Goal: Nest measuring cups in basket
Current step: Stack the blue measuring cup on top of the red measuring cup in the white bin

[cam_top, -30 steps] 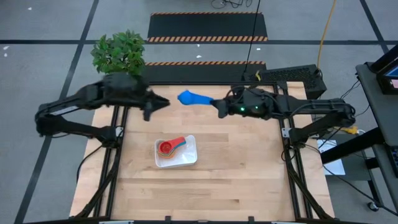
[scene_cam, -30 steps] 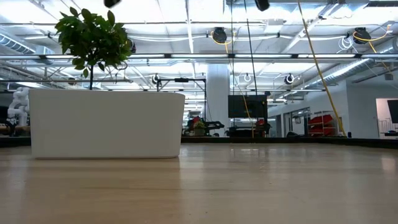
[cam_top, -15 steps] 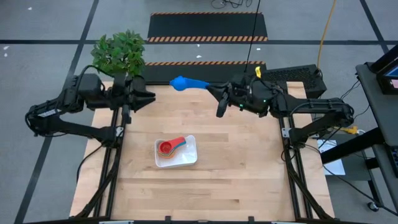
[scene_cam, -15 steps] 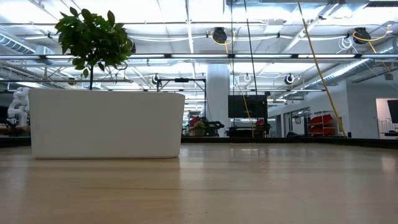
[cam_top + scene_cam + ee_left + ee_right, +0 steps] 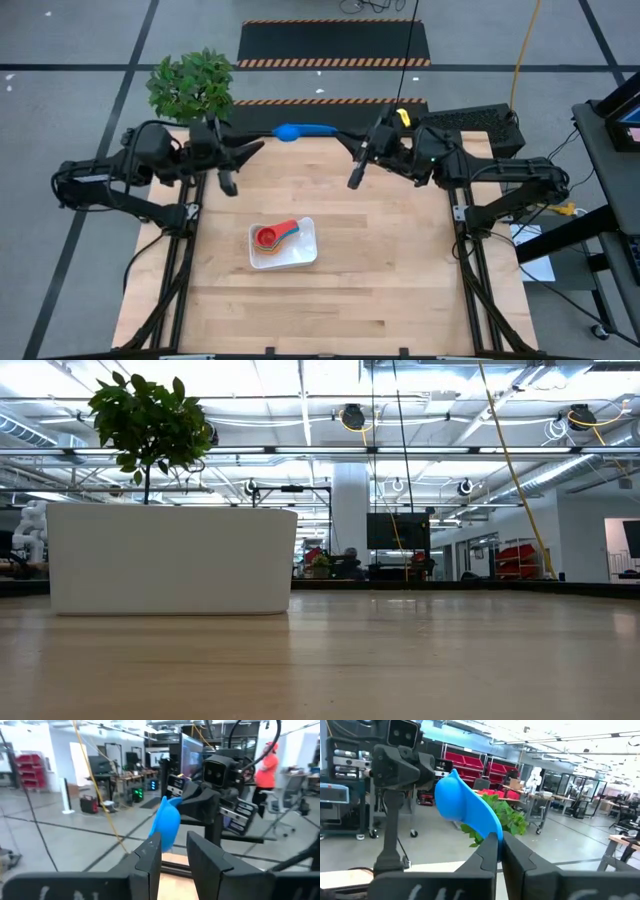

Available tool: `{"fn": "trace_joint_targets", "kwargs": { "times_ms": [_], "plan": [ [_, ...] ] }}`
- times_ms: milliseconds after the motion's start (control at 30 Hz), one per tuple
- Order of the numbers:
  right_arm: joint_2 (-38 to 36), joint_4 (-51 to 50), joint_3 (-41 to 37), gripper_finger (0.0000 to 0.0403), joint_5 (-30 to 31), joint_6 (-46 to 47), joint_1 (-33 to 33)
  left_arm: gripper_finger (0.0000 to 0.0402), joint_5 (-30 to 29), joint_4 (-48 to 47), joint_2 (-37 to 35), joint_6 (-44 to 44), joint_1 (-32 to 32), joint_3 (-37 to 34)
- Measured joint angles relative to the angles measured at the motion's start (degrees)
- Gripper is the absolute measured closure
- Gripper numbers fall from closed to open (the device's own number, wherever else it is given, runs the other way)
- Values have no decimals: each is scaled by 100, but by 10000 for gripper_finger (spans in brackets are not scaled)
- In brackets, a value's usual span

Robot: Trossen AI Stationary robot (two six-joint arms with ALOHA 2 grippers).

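The right gripper is pinching a blue cup over the table's far edge; the left gripper, partly open and empty, is facing it; the basket is sitting mid-table.

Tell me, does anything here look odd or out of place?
Yes: the right claw holds a blue measuring cup by its handle, high over the table's far edge, well away from the white basket where the other cups sit nested.

Two dark, jointed arms are seen, built of black angular housings. Each hand, the left hand and the right hand, is made of two flat black fingers. Black cables are looped along the right arm.
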Motion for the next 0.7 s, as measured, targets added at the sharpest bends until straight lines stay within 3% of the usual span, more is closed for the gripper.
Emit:
{"fn": "trace_joint_targets", "kwargs": {
  "times_ms": [333, 700],
  "plan": [
    [0, 4, -4, 402, -321, 128, -7, 309, -4, 270, 261, 241, 112, 4],
    [0, 1, -7, 403, -330, 337, -11, 309, 490, 218, 288, -2, 472, 2]
  ]
}}
